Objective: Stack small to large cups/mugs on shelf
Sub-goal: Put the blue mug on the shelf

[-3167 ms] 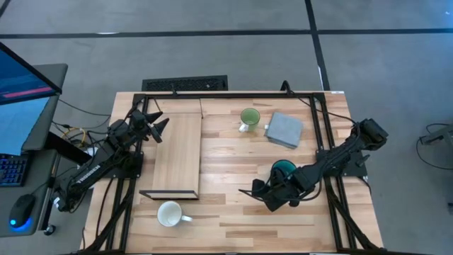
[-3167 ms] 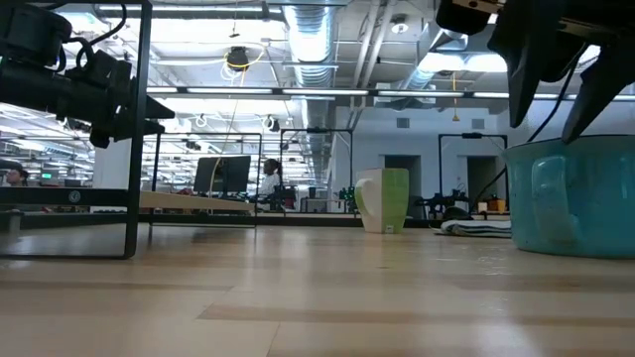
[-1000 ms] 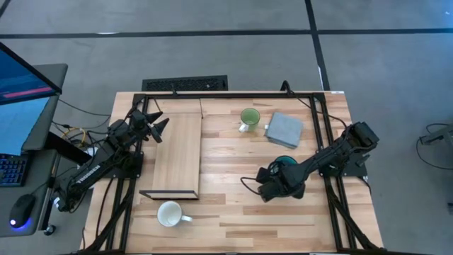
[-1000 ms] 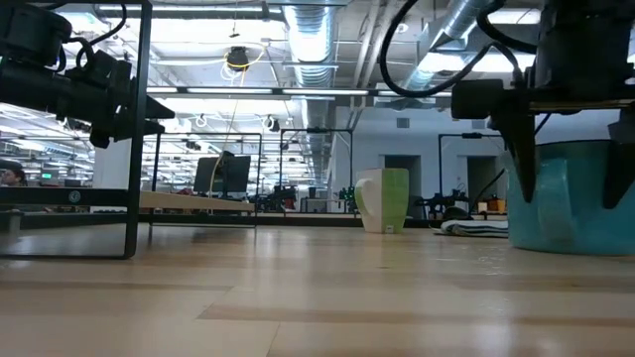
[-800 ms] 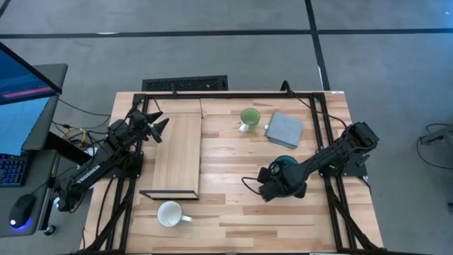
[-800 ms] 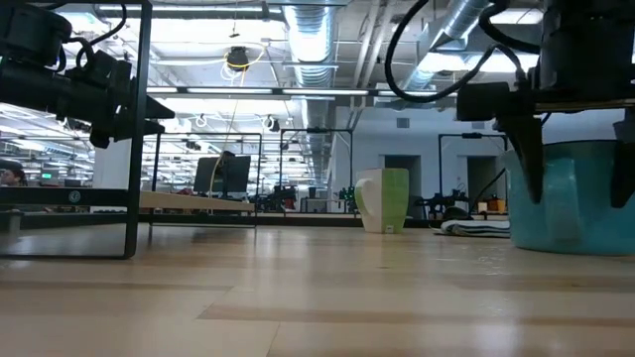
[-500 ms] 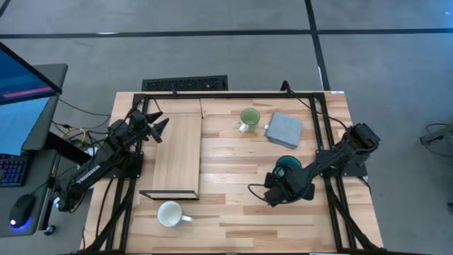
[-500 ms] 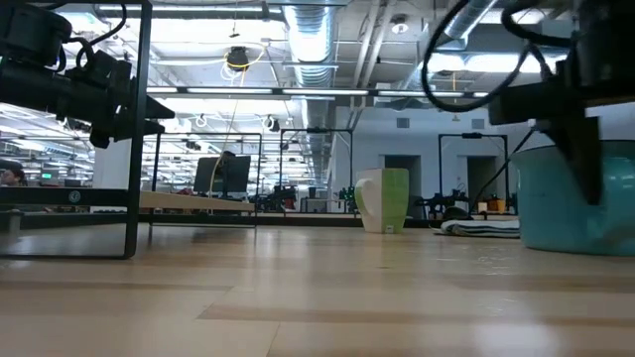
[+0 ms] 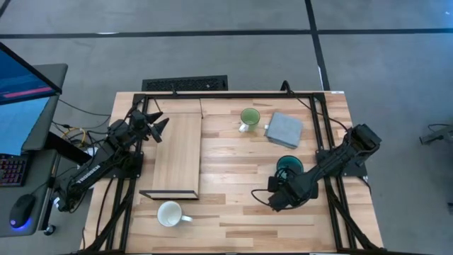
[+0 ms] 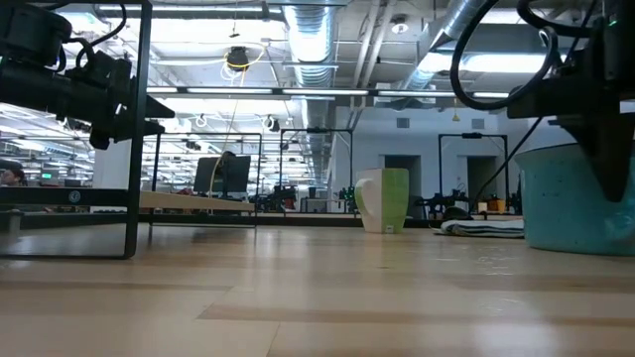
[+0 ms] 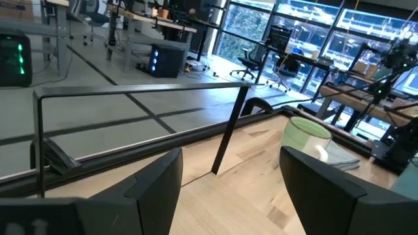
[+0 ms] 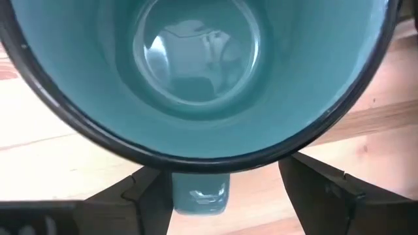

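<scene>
The teal mug (image 9: 289, 166) stands upright on the tabletop right of centre. In the right wrist view its handle (image 12: 199, 194) sits between my right gripper's (image 12: 221, 177) open fingers. That gripper (image 9: 278, 199) hangs at the mug's near side, pointing down. The light green mug (image 9: 249, 117) stands near the far edge, and the white mug (image 9: 170, 213) stands by the near edge. The shelf (image 9: 177, 154) lies left of centre with its black frame (image 9: 168, 193) at the near end. My left gripper (image 9: 157, 125) waits open over the shelf's far left corner. My right gripper comes from above with its open fingers on either side of the teal mug's handle (image 12: 199, 194), just below the rim. One finger (image 12: 151, 189) lies close against the handle's side, but I cannot tell whether it touches. The mug stands on the table.
A flat grey square pad (image 9: 284, 130) lies just beyond the teal mug, to the right of the green mug. Black frame rails run along the table's far, left and right edges (image 9: 322, 127). Bare slatted wood lies between the shelf and the teal mug.
My right gripper has drawn back from over the teal mug to the right and slightly toward the far edge, uncovering more of the mug's opening. The teal mug has shifted slightly toward the table's right while staying upright.
</scene>
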Tool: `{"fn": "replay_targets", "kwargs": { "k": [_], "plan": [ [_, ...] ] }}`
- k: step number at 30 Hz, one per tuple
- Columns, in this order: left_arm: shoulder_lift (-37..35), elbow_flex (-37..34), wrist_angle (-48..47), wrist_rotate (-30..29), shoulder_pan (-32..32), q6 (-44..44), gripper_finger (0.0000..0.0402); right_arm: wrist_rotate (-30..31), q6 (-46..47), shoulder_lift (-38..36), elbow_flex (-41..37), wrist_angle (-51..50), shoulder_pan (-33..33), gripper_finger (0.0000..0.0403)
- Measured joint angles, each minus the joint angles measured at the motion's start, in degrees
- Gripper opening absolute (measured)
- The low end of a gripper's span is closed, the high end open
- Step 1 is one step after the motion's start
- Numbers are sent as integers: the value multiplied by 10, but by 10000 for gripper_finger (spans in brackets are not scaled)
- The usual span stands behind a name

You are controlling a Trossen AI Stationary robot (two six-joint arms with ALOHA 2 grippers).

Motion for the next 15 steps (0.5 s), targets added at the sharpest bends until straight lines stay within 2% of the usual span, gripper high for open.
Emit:
{"fn": "replay_targets", "kwargs": {
  "k": [15],
  "plan": [
    [0, 0, 0, 0, 0, -1, 248, -4, -7, 2, 0, 6, -1, 282]
  ]
}}
